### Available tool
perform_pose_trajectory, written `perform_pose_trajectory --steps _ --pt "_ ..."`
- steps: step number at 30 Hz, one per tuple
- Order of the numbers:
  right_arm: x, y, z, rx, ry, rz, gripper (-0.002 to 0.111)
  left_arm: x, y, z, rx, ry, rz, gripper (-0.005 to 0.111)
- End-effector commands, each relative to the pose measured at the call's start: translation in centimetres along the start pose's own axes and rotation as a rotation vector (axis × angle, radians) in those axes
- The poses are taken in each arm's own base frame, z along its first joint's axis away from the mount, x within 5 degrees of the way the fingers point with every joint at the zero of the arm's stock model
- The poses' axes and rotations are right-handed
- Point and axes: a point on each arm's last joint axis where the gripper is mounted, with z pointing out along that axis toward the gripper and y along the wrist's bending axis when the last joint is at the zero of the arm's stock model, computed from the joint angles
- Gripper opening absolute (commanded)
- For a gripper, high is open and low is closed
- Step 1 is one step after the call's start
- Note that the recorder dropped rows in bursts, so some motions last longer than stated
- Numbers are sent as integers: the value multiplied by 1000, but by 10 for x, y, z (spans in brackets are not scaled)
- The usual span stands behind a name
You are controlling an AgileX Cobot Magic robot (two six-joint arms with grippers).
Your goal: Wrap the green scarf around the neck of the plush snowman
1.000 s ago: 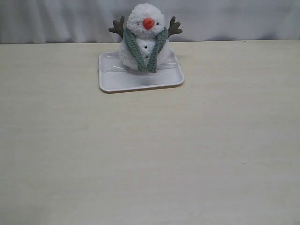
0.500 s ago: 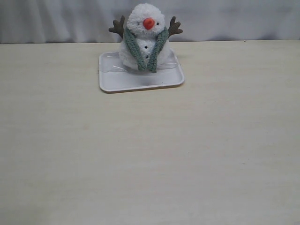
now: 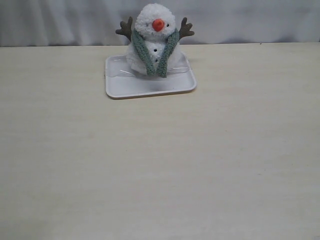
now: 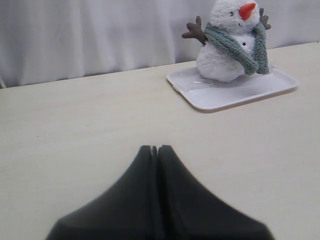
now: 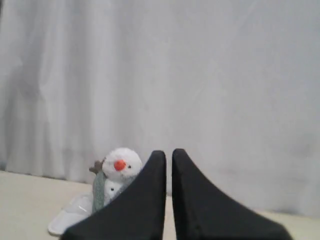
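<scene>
The plush snowman (image 3: 154, 25) sits upright on a white tray (image 3: 150, 89) at the far side of the table. The green scarf (image 3: 141, 52) lies around its neck (image 3: 150, 41), and both ends hang down its front and meet near the tray. Neither gripper shows in the exterior view. In the left wrist view my left gripper (image 4: 154, 148) is shut and empty, well back from the snowman (image 4: 225, 62), scarf (image 4: 227, 44) and tray (image 4: 240, 97). My right gripper (image 5: 169, 152) is shut with nothing in it; its left finger partly hides the snowman (image 5: 122, 165) and scarf (image 5: 97, 192).
A pale wooden table (image 3: 160, 165) stretches from the tray to the near edge. A white curtain (image 3: 250, 20) hangs right behind the snowman and the table's far edge. The tray's corner (image 5: 67, 217) shows in the right wrist view.
</scene>
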Motion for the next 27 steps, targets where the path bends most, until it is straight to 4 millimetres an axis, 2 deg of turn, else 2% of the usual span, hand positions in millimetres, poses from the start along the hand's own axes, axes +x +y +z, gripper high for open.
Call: perform_pose_trajectory --steps 1,5,9,10,12,15,27 --pt "53 -5 15 86 153 19 4 1 0 0 -6 -4 8 0" --pt "111 -8 22 114 318 -12 4 1 0 0 -6 -4 8 0" --pt "144 -8 23 122 358 -6 4 1 0 0 -6 -4 8 0" --pt "143 -9 24 131 327 7 4 1 0 0 -6 -4 8 0" --pt "150 -9 21 130 418 -7 4 1 0 0 -6 -4 8 0" --pt "150 -12 20 156 422 -48 4 1 0 0 -6 -4 8 0" --pt "151 -12 20 162 424 -22 4 1 0 0 -6 -4 8 0"
